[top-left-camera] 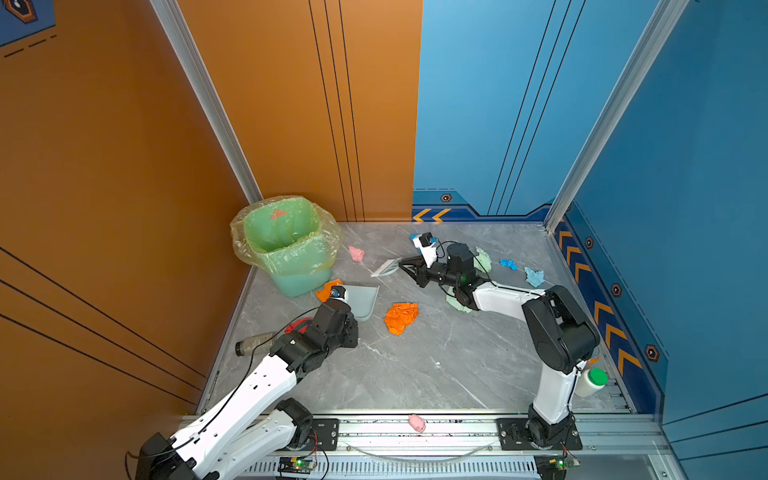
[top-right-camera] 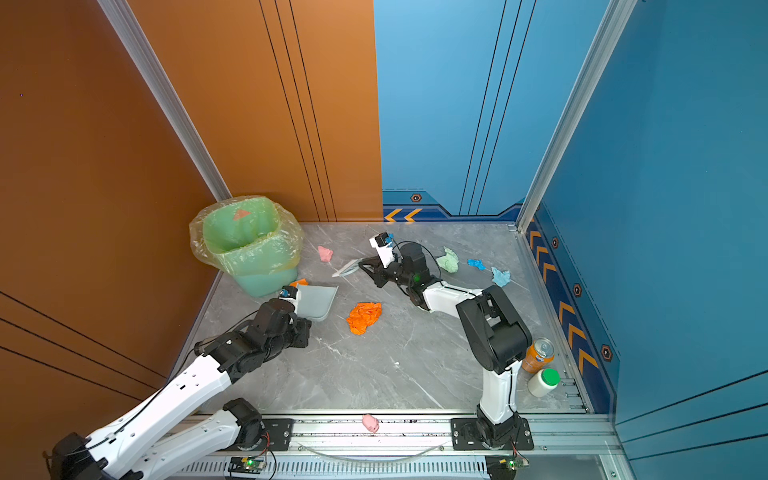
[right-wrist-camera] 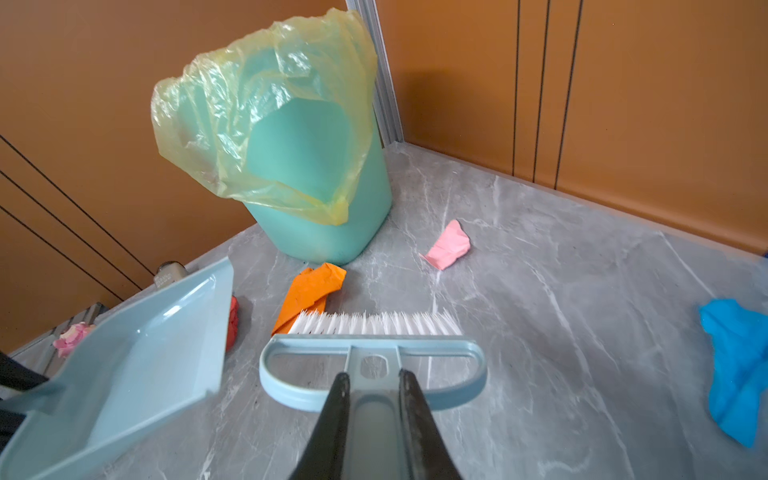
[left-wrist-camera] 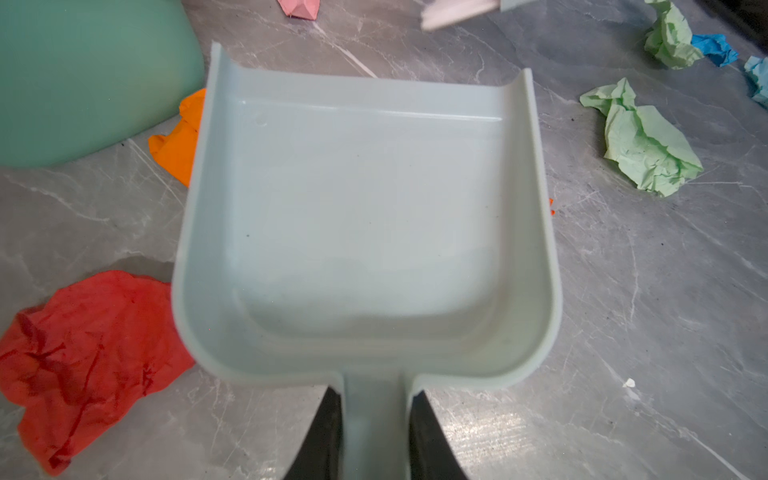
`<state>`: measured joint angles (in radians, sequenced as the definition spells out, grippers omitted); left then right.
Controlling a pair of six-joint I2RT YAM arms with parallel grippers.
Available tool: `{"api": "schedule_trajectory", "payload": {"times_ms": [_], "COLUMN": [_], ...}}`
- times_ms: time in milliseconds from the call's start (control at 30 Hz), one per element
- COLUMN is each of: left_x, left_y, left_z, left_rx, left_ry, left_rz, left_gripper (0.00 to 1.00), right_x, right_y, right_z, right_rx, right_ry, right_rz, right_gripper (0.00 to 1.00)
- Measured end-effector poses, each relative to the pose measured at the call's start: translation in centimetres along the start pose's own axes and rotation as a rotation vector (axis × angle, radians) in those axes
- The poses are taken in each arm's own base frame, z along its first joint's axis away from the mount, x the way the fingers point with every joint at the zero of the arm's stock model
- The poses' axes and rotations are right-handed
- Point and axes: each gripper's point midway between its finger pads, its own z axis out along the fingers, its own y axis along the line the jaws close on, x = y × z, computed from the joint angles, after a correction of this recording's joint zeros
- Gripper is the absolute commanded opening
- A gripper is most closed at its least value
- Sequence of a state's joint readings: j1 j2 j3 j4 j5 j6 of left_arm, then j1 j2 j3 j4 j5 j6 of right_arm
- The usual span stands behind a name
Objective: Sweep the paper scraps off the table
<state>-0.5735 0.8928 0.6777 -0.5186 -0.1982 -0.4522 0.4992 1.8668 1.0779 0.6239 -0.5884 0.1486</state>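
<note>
Left jaws clamped tight on the handle of the grey-blue dustpan (left-wrist-camera: 365, 208). The pan is bare inside, its mouth faces away from the left arm, and it looks tilted in the right wrist view. Right jaws clamped tight on the handle of the brush (right-wrist-camera: 374, 353), white bristles pointing toward the green bin (top-left-camera: 286, 245); whether they touch the table (top-left-camera: 415, 365) cannot be told. Scraps on the table: large orange scrap (top-left-camera: 401, 318) mid-table between the arms; small orange scrap (top-left-camera: 326, 291) at the bin's foot, just beside the pan; red scrap (left-wrist-camera: 83, 353) beside the pan's rear corner; pink scrap (top-left-camera: 356, 252) near the bin; pale green scrap (top-right-camera: 449, 261), blue scrap (top-left-camera: 508, 264) and light blue scrap (top-left-camera: 534, 277) in a row beyond the right arm. One reddish scrap (top-left-camera: 277, 214) lies inside the bin liner.
</note>
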Motion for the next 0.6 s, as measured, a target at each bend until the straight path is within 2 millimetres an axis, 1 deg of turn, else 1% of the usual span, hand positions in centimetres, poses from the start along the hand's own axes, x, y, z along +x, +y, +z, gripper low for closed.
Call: {"api": "schedule_trajectory", "payload": {"times_ms": [100, 233, 333, 400, 433, 500, 600], "left_x": [-0.6, -0.9, -1.0, -1.2, -1.3, -1.6, -2.3], "left_y": [0.5, 1.8, 2.6, 2.8, 2.9, 3.1, 3.5], "left_z": [-0.2, -0.1, -0.1, -0.1, -0.2, -0.4, -0.6], "left_rx": [-0.014, -0.049, -0.066, -0.069, -0.071, -0.073, -0.077], "left_ry": [-0.007, -0.009, -0.006, -0.007, -0.008, -0.011, -0.023], "left_rz": [0.001, -0.025, -0.043, -0.048, -0.049, -0.056, -0.071], "left_gripper": [0.0, 0.0, 0.0, 0.0, 0.0, 0.0, 0.0], "right_x": [1.0, 2.2, 2.8, 3.1, 3.4, 4.2, 5.1], "right_y": [-0.3, -0.1, 0.3, 1.1, 1.9, 4.3, 9.4], "right_z": [-1.1, -2.1, -2.6, -2.8, -2.7, -2.2, -0.9], "right_rx": [0.024, 0.038, 0.046, 0.044, 0.039, 0.008, -0.058], "right_ry": [0.007, 0.012, 0.005, -0.008, -0.015, -0.018, -0.03], "right_rz": [0.005, 0.003, -0.006, -0.028, -0.046, -0.086, -0.163], "right_gripper": [0.0, 0.0, 0.0, 0.0, 0.0, 0.0, 0.0]}}
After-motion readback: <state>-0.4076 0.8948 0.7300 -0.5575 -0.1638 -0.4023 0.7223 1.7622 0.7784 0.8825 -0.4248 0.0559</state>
